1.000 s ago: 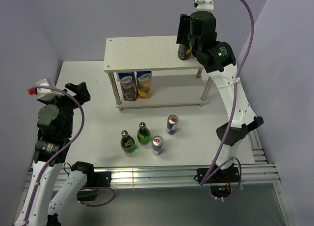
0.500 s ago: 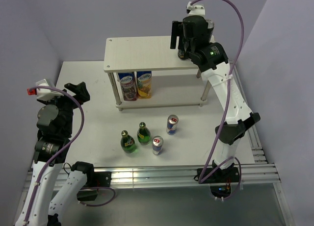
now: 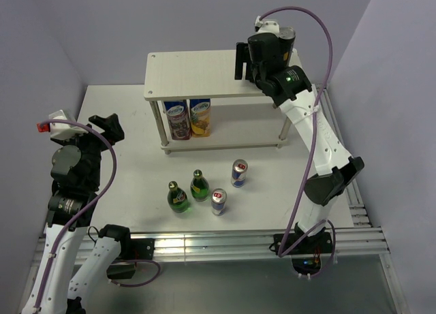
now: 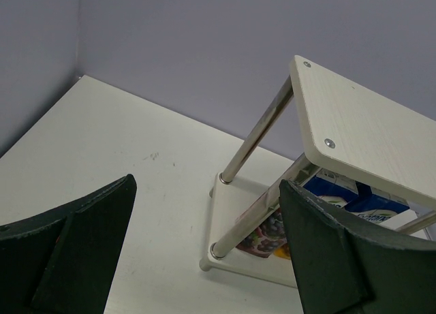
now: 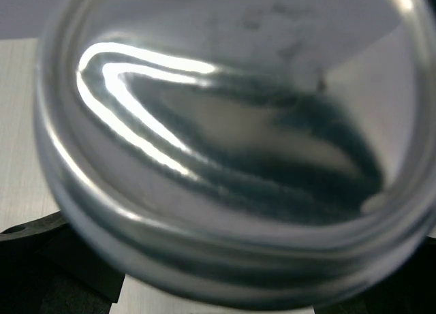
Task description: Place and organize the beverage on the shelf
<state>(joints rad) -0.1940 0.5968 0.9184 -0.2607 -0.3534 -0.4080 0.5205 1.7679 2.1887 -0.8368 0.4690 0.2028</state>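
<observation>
The shelf [image 3: 197, 72] stands at the back of the table; its top board also shows in the left wrist view [image 4: 368, 137]. My right gripper [image 3: 255, 65] is over the right end of the top board, open over a tall black can whose silver top [image 5: 225, 144] fills the right wrist view between the dark fingers [image 5: 41, 259]. A second can top [image 3: 289, 33] shows behind the wrist. Two green bottles [image 3: 177, 197] [image 3: 199, 186] and two blue-and-silver cans [image 3: 239, 172] [image 3: 218, 201] stand on the table. My left gripper [image 3: 109, 127] [image 4: 204, 259] is open and empty, left of the shelf.
Two juice cartons [image 3: 178, 118] [image 3: 200, 116] stand on the shelf's lower tier at the left, also glimpsed in the left wrist view [image 4: 361, 205]. Thin metal legs [image 4: 255, 133] hold up the shelf. Purple walls close in the back and sides.
My right arm has moved down over the black can on the top board; the can is now mostly hidden under the wrist. The left arm has not moved.
</observation>
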